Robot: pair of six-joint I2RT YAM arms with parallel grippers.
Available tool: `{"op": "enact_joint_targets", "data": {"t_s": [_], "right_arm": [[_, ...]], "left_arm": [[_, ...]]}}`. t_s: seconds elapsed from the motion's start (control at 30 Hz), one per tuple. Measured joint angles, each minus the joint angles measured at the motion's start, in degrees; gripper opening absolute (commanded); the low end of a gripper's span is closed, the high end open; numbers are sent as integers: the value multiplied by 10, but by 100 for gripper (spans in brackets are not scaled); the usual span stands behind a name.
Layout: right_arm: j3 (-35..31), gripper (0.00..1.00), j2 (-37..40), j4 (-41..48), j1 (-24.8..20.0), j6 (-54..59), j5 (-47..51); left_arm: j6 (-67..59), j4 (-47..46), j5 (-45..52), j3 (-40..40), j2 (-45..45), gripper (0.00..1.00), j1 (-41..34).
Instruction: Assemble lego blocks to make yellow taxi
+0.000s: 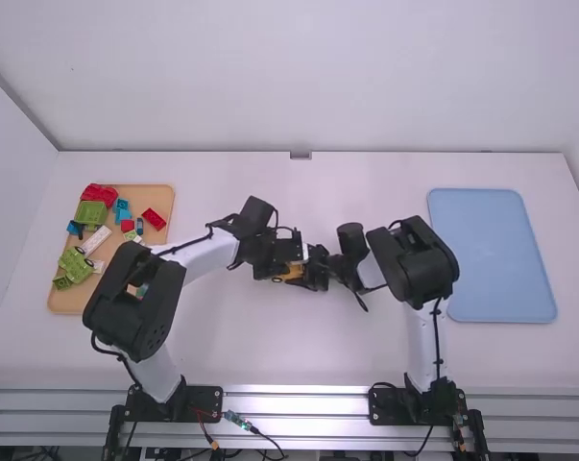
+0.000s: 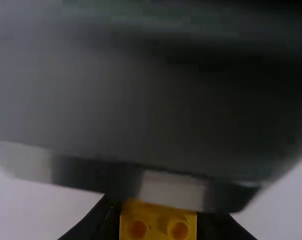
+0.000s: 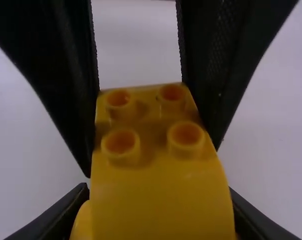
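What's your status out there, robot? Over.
Left claw: shut on yellow piece. Right claw: shut on same piece, facing the left. In the way: possibly the claws themselves, crowded close.

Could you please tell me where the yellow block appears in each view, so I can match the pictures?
High view: the yellow block is near the table's middle, where both arms meet.
Left wrist view: between the left tool's fingers, studs showing.
Right wrist view: between the right tool's fingers, its studded end between the left tool's.
Shared landmark: the white table behind it.
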State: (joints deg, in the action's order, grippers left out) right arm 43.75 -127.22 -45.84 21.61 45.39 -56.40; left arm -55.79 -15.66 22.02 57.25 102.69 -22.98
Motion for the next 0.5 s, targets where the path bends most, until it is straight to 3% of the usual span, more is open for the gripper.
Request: {"op": "enact_joint_targets", "data": {"t_s": [0.5], "right_arm": [[-17, 21, 0, -9, -12, 30, -26]], "left_arm": [[-10, -8, 24, 0, 0, 2, -1]]}}
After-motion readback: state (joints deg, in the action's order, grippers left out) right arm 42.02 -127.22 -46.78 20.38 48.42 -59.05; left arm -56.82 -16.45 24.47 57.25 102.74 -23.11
